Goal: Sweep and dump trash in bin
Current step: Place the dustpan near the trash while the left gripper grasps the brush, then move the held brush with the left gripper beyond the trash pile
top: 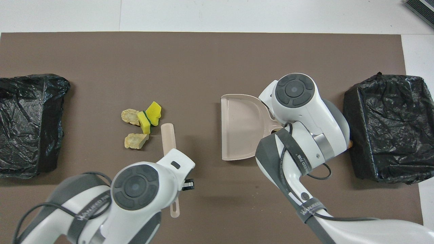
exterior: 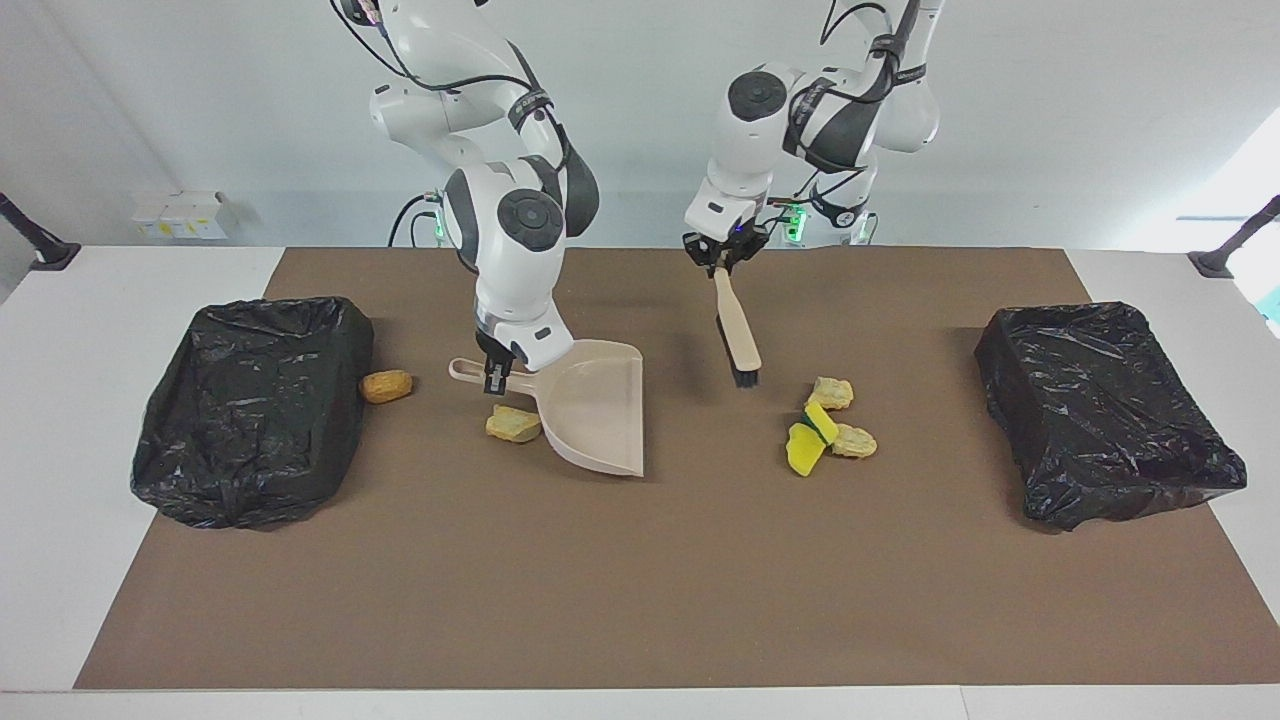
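My right gripper [exterior: 495, 375] is shut on the handle of the beige dustpan [exterior: 598, 405] [top: 239, 130], whose lip hangs above the brown mat. One tan trash lump [exterior: 513, 424] lies near the pan's back, by the handle. My left gripper [exterior: 720, 262] is shut on the beige brush [exterior: 738, 335] [top: 167, 135], which hangs slanted with its black bristles [exterior: 745, 378] low beside a trash cluster: yellow sponge bits [exterior: 805, 450] [top: 149, 117] and two tan lumps [exterior: 831, 392] [exterior: 855, 440]. An orange-tan lump [exterior: 386, 386] sits against one bin. In the overhead view both wrists hide their fingers.
Two bins lined with black bags [top: 386, 128] stand on the mat, one at the right arm's end [exterior: 255, 400], one at the left arm's end [exterior: 1105, 410] [top: 28, 122]. White table [exterior: 60, 320] borders the mat.
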Action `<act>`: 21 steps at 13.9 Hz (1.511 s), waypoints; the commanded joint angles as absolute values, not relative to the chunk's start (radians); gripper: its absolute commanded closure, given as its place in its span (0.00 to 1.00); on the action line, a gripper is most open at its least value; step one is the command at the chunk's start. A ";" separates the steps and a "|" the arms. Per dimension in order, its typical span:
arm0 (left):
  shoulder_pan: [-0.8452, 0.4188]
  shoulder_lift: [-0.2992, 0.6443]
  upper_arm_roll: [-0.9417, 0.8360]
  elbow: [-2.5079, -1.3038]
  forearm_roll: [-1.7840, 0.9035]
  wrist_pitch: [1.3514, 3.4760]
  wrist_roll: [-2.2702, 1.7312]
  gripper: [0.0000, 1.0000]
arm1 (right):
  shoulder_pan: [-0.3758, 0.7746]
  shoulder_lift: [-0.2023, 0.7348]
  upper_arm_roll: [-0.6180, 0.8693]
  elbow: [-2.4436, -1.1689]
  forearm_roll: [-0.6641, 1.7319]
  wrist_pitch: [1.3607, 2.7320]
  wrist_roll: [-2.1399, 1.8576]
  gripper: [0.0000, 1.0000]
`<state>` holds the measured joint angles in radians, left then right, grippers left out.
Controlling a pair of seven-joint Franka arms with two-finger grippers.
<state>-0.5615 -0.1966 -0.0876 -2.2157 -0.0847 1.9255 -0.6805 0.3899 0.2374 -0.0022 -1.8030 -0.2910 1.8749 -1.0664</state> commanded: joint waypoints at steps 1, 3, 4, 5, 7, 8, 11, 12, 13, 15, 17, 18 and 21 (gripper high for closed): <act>-0.424 -0.161 -0.100 -2.129 -0.029 1.838 -0.550 1.00 | 0.442 0.271 0.002 -1.779 -0.368 1.865 -1.048 1.00; -0.332 -0.118 -0.100 -2.080 0.001 1.835 -0.481 1.00 | 0.462 0.282 0.003 -1.781 -0.379 1.859 -1.023 1.00; -0.304 -0.101 -0.100 -2.051 0.009 1.826 -0.460 1.00 | 0.463 0.285 0.003 -1.781 -0.379 1.861 -1.017 1.00; -0.281 -0.082 -0.100 -2.024 0.015 1.815 -0.450 1.00 | 0.463 0.285 0.005 -1.781 -0.379 1.859 -1.009 1.00; -0.221 -0.055 -0.098 -1.991 0.032 1.809 -0.385 1.00 | 0.462 0.285 0.005 -1.786 -0.379 1.861 -1.008 1.00; -0.197 -0.052 -0.098 -1.988 0.035 1.807 -0.350 1.00 | 0.463 0.285 0.005 -1.786 -0.379 1.859 -1.008 1.00; -0.112 -0.045 -0.098 -1.991 0.034 1.816 -0.240 1.00 | 0.462 0.285 0.005 -1.790 -0.379 1.859 -1.008 1.00; -0.072 -0.043 -0.098 -1.996 0.034 1.822 -0.198 1.00 | 0.460 0.285 0.005 -1.792 -0.377 1.859 -1.006 1.00; -0.051 -0.041 -0.098 -2.006 0.034 1.830 -0.151 1.00 | 0.460 0.284 0.005 -1.793 -0.377 1.856 -1.006 1.00; -0.029 -0.031 -0.098 -2.048 0.034 1.848 -0.103 1.00 | 0.459 0.284 0.005 -1.795 -0.377 1.855 -1.000 1.00; -0.029 -0.034 -0.098 -2.152 0.034 1.946 -0.089 1.00 | 0.460 0.281 0.005 -1.798 -0.377 1.845 -0.968 1.00; -0.031 -0.037 -0.100 -2.210 0.032 2.023 -0.089 1.00 | 0.460 0.281 0.005 -1.799 -0.376 1.844 -0.965 1.00; -0.043 -0.041 -0.100 -2.284 0.032 2.095 -0.086 1.00 | 0.460 0.279 0.005 -1.801 -0.376 1.845 -0.957 1.00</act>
